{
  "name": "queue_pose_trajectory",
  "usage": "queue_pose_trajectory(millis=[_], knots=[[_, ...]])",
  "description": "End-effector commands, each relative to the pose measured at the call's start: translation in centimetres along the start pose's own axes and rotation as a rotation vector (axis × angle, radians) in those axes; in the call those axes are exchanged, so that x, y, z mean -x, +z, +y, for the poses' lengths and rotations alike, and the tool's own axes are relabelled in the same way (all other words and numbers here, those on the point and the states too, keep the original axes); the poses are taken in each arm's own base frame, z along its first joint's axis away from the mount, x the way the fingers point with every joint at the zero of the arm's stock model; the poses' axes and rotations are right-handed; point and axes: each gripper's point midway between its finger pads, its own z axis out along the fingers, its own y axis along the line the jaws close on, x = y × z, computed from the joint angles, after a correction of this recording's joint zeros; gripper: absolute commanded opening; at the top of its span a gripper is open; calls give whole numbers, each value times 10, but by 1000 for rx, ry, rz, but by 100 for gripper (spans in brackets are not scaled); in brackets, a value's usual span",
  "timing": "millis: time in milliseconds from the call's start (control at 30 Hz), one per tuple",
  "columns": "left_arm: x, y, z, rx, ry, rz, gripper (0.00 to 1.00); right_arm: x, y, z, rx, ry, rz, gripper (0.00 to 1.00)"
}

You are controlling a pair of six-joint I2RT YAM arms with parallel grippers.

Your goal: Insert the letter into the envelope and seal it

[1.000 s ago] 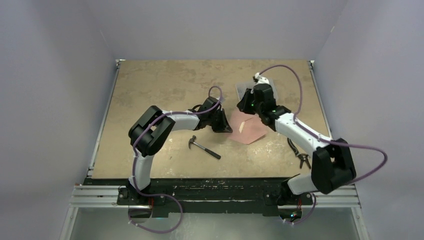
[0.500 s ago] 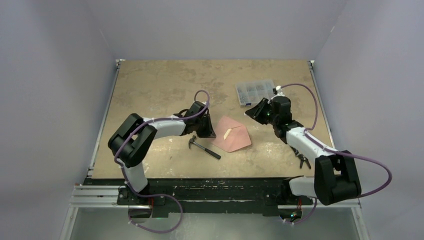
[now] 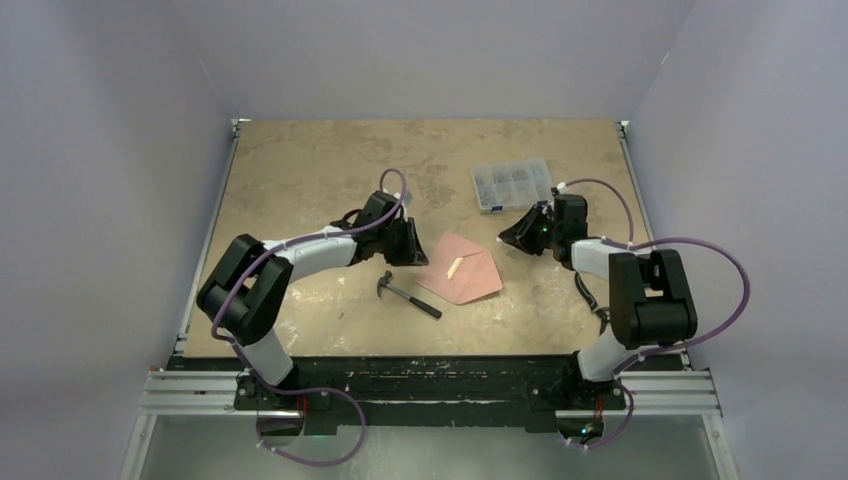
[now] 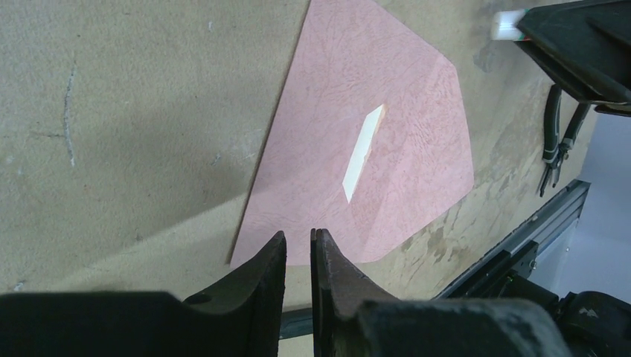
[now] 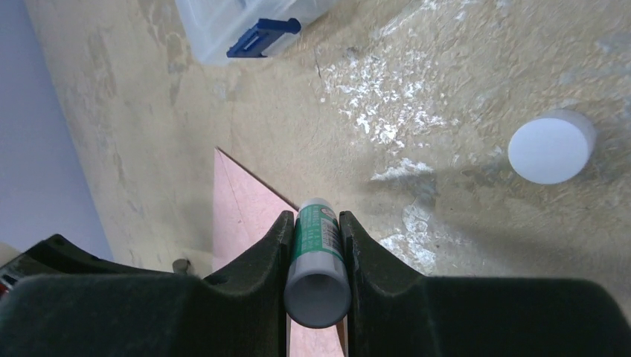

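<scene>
Tan tabletop (image 3: 300, 180) bears the envelope (image 3: 475, 278) flat between both jaws.

Matt paper envelope (image 4: 320, 111), rough tabletop (image 4: 111, 111) — scuffed

The envelope (image 3: 475, 280) was salmon-pink with a white strip (image 4: 363, 152); the counter (image 3: 300, 170) was mottled tan; the glue stick (image 5: 318, 242) bore a green-and-white label; the fingers (image 5: 253, 282) were black.

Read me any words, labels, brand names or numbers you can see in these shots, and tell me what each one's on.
On the glue stick in the right gripper: green label with white print, too blurred to read.
On the envelope, parts box and hammer: no text visible.
</scene>
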Motion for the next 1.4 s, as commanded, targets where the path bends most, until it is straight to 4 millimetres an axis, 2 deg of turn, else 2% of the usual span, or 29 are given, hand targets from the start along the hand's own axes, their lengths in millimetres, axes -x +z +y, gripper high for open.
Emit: queue_pose_trajectory(millis=[0, 267, 367, 433, 600, 733, 900, 1100, 1200, 1367], knots=[[22, -12, -24, -92, 49, -36, 18, 17, 3, 26, 130, -61, -3, 2], [24, -10, -24, -98, 47, -29, 19, 27, 21, 20, 156, -21, 7, 8], [24, -9, -24, -99, 48, -26, 19, 34, 28, 18, 162, -13, 4, 14], [23, -8, -23, -99, 49, -25, 19, 35, 32, 14, 158, -9, 9, 20], [23, -6, -22, -96, 47, -21, 19, 43, 37, 6, 107, -31, -12, 43], [23, -4, -22, -100, 41, -19, 19, 53, 33, 5, 80, -58, -61, 54], [23, -2, -23, -108, 40, -16, 19, 55, 29, 6, 71, -66, -77, 60], [23, -2, -24, -110, 38, -14, 19, 66, 14, 17, 75, -89, -128, 64], [23, -1, -25, -117, 25, -11, 18, 69, 7, 24, 88, -100, -139, 61], [21, -1, -30, -142, 17, 0, 16, 66, -5, 33, 116, -109, -141, 51]])
